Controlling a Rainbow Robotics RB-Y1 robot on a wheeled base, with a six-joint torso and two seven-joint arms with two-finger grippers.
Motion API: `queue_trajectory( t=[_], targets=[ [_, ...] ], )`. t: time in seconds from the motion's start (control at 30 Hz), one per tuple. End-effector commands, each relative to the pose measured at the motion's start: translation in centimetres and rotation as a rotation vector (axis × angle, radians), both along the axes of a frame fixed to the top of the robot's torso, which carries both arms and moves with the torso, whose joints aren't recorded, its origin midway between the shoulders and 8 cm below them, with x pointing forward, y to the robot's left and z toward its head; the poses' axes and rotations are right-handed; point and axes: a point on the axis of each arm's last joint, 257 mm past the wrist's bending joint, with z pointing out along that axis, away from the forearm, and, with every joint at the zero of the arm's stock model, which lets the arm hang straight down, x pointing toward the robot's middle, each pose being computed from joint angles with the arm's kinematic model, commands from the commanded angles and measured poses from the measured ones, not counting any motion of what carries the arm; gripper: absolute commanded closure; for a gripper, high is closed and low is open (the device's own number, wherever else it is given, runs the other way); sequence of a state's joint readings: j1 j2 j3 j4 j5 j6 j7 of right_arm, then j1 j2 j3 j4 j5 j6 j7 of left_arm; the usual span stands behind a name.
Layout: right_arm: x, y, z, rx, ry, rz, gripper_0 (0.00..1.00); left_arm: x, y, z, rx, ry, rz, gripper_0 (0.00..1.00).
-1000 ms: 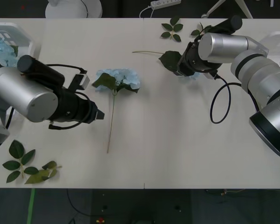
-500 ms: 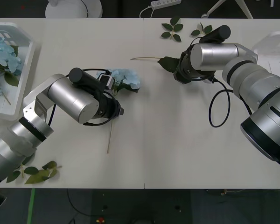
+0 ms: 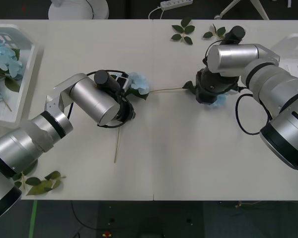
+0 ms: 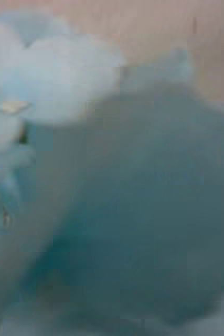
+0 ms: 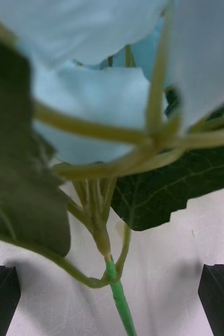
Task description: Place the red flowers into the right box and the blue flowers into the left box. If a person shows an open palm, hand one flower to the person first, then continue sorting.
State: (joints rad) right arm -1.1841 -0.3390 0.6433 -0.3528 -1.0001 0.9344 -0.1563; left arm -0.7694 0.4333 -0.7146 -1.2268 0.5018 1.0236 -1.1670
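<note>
A blue flower [image 3: 139, 83] lies at the table's middle left, its thin stalk [image 3: 116, 146] pointing at the front edge. My left gripper [image 3: 127, 112] hovers over its neck; in the left wrist view the gripper [image 5: 112, 302] is open, black fingers [image 5: 1, 299] on either side of the green stem [image 5: 117, 294]. My right gripper [image 3: 207, 94] carries a second blue flower [image 3: 220, 101], whose stalk [image 3: 164, 89] trails left; its blossom [image 4: 54, 79] crowds the right wrist view. The left box [image 3: 25, 74] holds more blue blossoms [image 3: 1, 54]. The right box [image 3: 294, 43] sits at the far right edge.
Bare green leaf sprigs lie at the back [image 3: 183, 30] [image 3: 216, 31] and by the front left corner [image 3: 30, 179]. A white lamp base [image 3: 79, 7] and a power strip [image 3: 176, 4] stand beyond the table's far edge.
My left arm swung right and forward from the table's left until its gripper stood over the middle flower. My right gripper came nearer and slightly right, taking its flower and stalk along.
</note>
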Motion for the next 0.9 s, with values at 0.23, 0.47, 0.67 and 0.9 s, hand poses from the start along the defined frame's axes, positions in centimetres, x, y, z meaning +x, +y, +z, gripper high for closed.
queue_trajectory(
  t=[0.23, 0.47, 0.67, 0.9],
  targets=[
    [-2.5, -11.1, 4.5, -0.229, 0.121, 0.261, 1.0, -1.7, 0.6, -1.8, 0.12, 0.063, -0.014, 0.0],
    [-3.1, -11.3, 5.7, -0.224, 0.122, 0.38, 0.17, -2.0, 0.8, -2.2, 0.119, 0.08, -0.005, 0.7],
    [-3.1, -9.8, 6.9, -0.255, 0.102, 0.536, 0.0, -1.7, 1.6, -2.0, 0.122, 0.078, 0.013, 1.0],
    [-2.4, -8.6, 9.1, -0.331, 0.039, 0.731, 0.0, -0.3, 3.3, 0.2, 0.094, 0.041, 0.038, 1.0]
  ],
)
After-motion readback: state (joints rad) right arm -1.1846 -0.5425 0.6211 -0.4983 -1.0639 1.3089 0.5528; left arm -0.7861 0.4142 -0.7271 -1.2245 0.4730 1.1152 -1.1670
